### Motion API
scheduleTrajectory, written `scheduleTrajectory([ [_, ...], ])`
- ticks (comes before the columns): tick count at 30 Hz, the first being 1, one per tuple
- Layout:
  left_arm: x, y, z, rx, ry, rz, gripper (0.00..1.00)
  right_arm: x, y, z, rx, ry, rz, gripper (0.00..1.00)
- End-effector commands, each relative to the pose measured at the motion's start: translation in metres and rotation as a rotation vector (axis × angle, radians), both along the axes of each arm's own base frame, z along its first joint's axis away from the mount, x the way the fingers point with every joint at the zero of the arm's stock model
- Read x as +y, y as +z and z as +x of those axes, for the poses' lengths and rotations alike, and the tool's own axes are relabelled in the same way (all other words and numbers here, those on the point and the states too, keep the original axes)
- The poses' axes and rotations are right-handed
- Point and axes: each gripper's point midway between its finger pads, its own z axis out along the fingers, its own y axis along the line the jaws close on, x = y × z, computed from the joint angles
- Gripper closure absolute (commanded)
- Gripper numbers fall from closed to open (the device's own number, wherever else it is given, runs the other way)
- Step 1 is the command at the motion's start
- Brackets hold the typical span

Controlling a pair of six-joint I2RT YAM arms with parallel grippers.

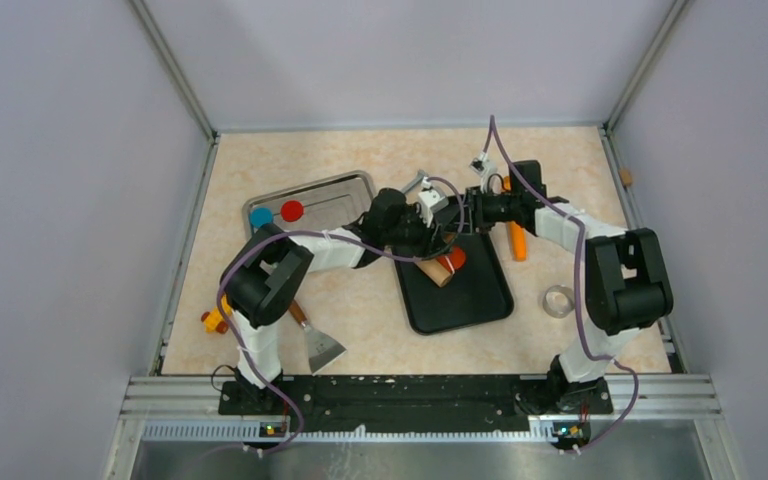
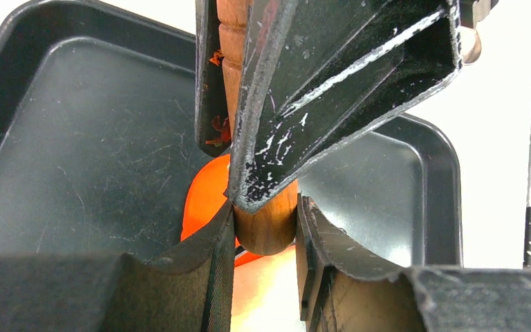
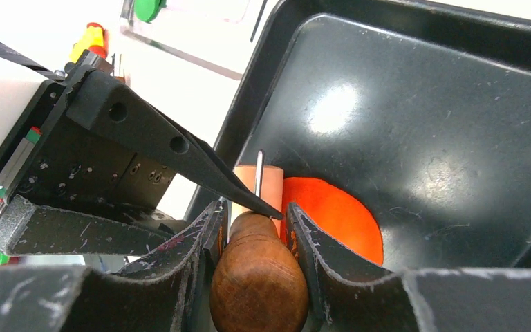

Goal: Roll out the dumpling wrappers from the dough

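The brown wooden rolling pin (image 3: pixel 259 283) is pinched at its single handle, by the left pincer (image 2: pixel 266 220) and the right pincer (image 3: pixel 256 220). Flat orange-red clay dough (image 3: pixel 335 216) is pressed just ahead of the right pincer. The black rectangular tray (image 3: pixel 442 124) has its wall close left and bare floor beyond.

Beige table (image 1: pixel 360 325) carries: black tray (image 1: pixel 475 300), steel tray (image 1: pixel 345 195), scraper (image 1: pixel 324 348), metal ring (image 1: pixel 547 301), orange carrot toy (image 1: pixel 519 243), yellow-red toy (image 1: pixel 215 320).

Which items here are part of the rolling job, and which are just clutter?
In use: rolling pin, dough, black tray, left gripper, right gripper, red wrapper, blue wrapper.
Lying about: carrot toy, scraper, ring, yellow-red toy.
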Motion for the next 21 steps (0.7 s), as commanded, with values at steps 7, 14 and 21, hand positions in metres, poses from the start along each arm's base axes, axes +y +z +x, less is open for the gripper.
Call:
scheduleTrajectory([
  [7, 0.045, -0.048, -0.017, 0.121, 0.041, 0.174, 1.00, 0.004, -0.041, -0.031, 0.126, 0.036, -0.076, 1.00],
  [14, 0.042, 0.000, -0.025, 0.034, -0.043, 0.117, 1.00, 0.013, 0.004, -0.018, 0.086, 0.039, -0.011, 1.00],
  [21, 0.018, 0.052, 0.004, -0.055, -0.038, 0.022, 1.00, 0.010, 0.074, 0.011, -0.070, 0.020, 0.009, 1.00],
])
